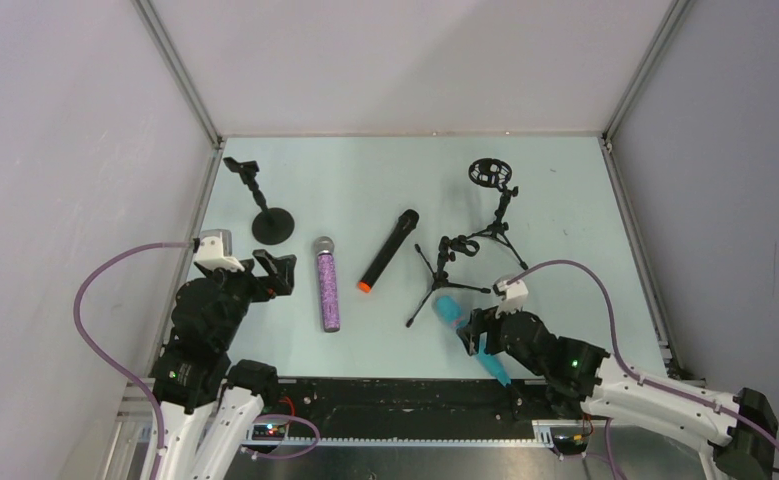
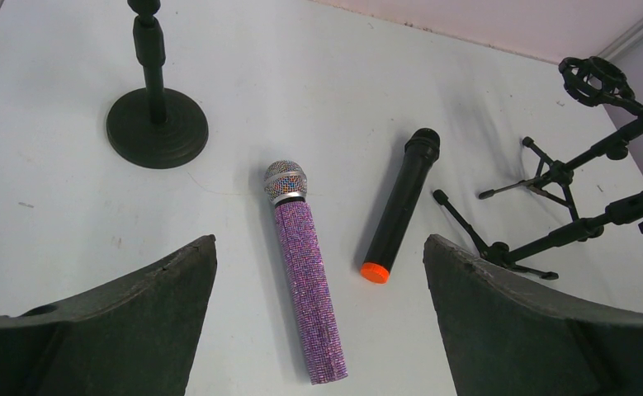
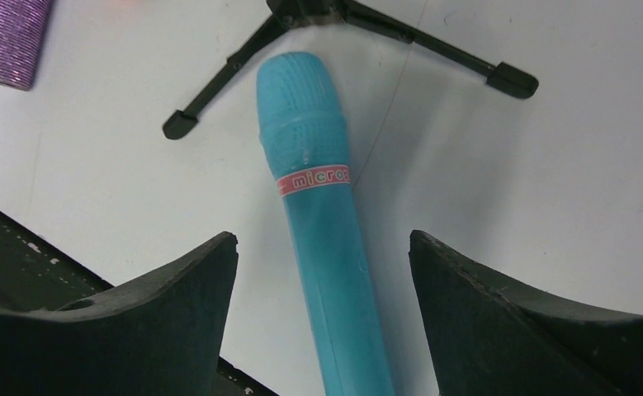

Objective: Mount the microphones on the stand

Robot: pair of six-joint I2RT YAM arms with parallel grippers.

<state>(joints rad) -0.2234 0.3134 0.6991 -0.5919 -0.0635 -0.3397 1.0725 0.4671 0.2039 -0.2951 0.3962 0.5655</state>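
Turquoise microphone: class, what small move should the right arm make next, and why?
Probably close the right gripper on the turquoise microphone: the jaws stand open either side of the handle, not touching it, and the microphone lies flat on the table.

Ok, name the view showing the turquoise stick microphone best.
Right wrist: the turquoise plastic stick microphone lies inside the open right claw, red label visible. The top view shows it small, partly hidden under that claw. The left wrist view misses it.

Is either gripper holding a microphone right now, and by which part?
Nothing is held. The right gripper stands open astride the handle of the turquoise microphone, gaps on both sides; the left gripper is open and empty.
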